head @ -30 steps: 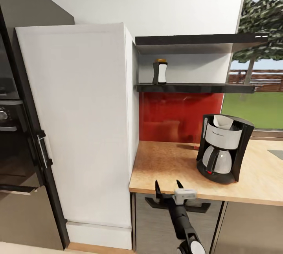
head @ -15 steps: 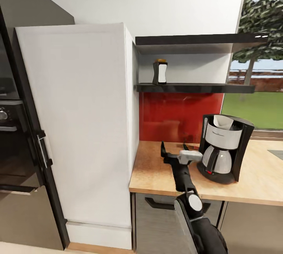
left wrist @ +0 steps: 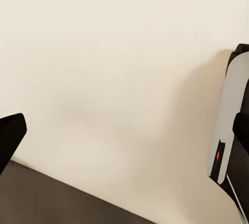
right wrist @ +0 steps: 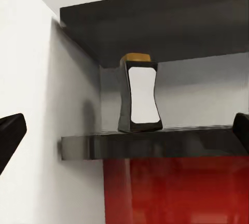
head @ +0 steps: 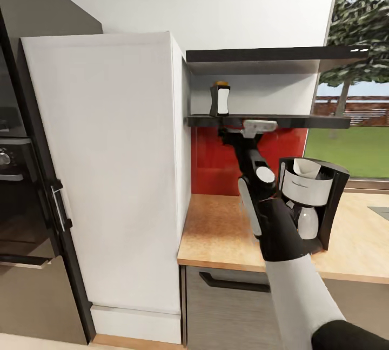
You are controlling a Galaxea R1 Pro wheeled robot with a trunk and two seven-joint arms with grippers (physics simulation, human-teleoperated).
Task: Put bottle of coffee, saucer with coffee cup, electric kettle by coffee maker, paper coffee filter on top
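The bottle of coffee you are after is a small, waisted dark bottle with a white label and an orange-yellow cap, and it is standing upright on the kitchen shelf, at the end nearest the tall white cabinet. On the kitchen countertop the coffee maker is sitting with its white carafe in place and the paper coffee filter resting in the basket on top.

Your right gripper is reaching up in front of the red backsplash, just under the front edge of the shelf, with the bottle above it and slightly toward the cabinet, not touching. In the right wrist view the bottle is showing between the two spread fingertips, so the jaws are standing apart with nothing between them. In the left wrist view your left gripper is facing a plain pale surface, its fingertips wide apart and holding nothing.
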